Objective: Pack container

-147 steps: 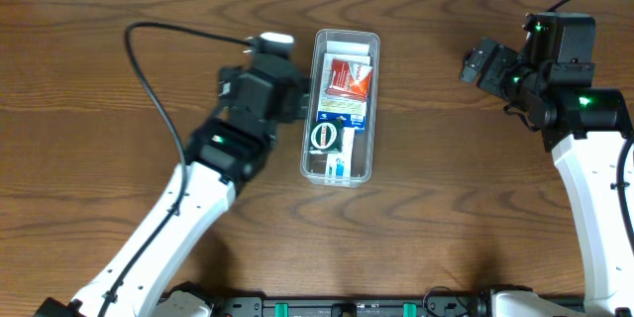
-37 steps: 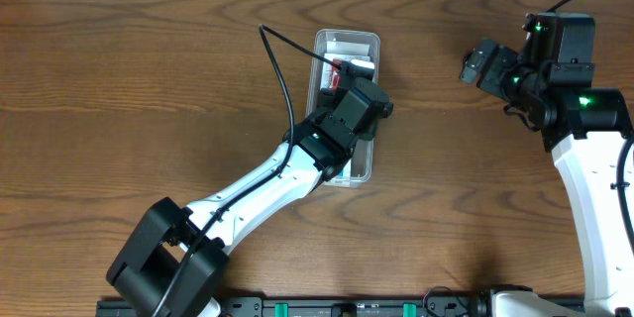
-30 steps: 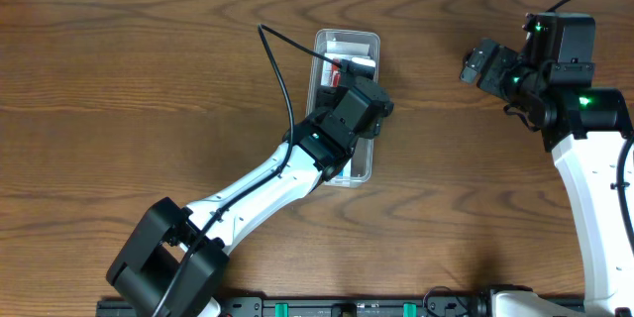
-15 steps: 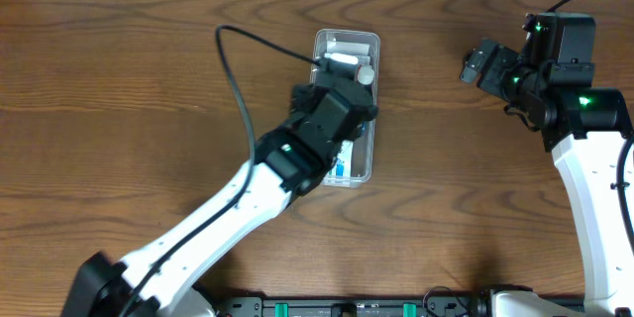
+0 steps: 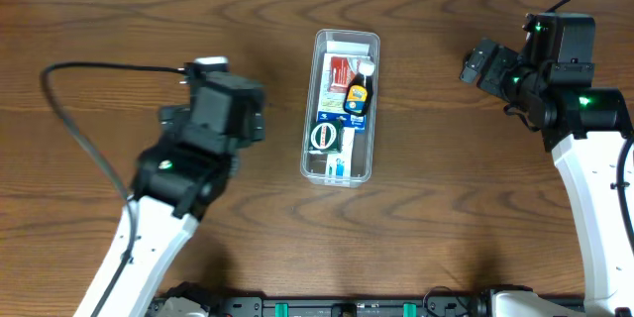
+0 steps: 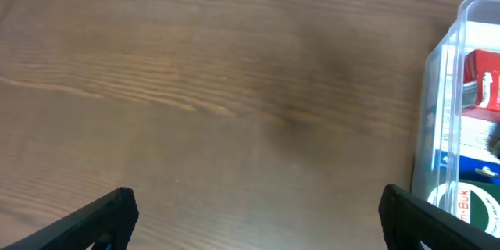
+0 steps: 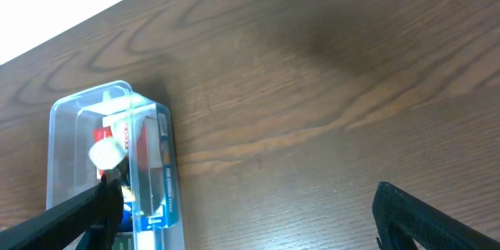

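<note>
The long clear plastic container (image 5: 309,109) stands at the table's middle. Inside it lie a red packet (image 5: 343,72), a small dark bottle with a white cap (image 5: 359,94), a green and white round-label item (image 5: 325,137) and a blue and white box (image 5: 338,163). My left gripper (image 5: 261,119) is open and empty, left of the container and apart from it; the left wrist view shows bare wood between its fingertips (image 6: 254,217) and the container's wall (image 6: 434,109) at right. My right gripper (image 5: 474,62) is open and empty at far right; its wrist view shows the container (image 7: 160,172) at lower left.
The brown wooden table (image 5: 446,188) runs all round the container. A black cable (image 5: 89,74) loops from the left arm over the table's left part. A dark rail (image 5: 396,307) lies along the front edge.
My left arm was over the container half a second ago; it has drawn back left. The small dark bottle with the white cap now lies inside the container. Right arm has not moved.
</note>
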Tool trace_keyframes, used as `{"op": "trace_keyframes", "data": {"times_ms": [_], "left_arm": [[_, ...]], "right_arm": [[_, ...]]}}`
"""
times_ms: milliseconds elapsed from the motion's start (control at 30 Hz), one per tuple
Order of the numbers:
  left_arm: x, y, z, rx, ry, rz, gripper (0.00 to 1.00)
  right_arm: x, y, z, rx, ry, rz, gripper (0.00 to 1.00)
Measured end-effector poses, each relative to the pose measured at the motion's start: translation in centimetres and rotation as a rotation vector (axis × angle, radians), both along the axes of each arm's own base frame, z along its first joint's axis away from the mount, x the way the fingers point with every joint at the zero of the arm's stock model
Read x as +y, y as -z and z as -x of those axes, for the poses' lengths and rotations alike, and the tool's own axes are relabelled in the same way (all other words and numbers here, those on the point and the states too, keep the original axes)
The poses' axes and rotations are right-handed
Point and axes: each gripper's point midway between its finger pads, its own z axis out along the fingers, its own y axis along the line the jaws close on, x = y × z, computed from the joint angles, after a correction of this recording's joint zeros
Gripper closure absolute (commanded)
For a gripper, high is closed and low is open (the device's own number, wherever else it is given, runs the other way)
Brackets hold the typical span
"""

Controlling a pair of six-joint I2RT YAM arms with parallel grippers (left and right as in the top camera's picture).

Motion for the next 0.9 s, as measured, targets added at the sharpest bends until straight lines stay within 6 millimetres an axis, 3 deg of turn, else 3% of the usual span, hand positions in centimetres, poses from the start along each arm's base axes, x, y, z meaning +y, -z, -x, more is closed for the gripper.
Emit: {"op": "trace_keyframes", "data": {"times_ms": [467, 767, 900], "left_arm": [[-0.3, 0.8, 1.3, 0.073, 0.082, 0.03, 0.02], [0.9, -1.8, -1.0, -0.071, 0.024, 0.027, 0.02], [2.9, -3.9, -0.9, -0.193, -0.017, 0.064, 0.02]], "right_arm": [[0.0, 0.0, 0.0, 0.0, 0.0, 0.0, 0.01], [0.0, 0.0, 0.0, 0.0, 0.0, 0.0, 0.01], [0.0, 0.0, 0.0, 0.0, 0.0, 0.0, 0.01]]}}
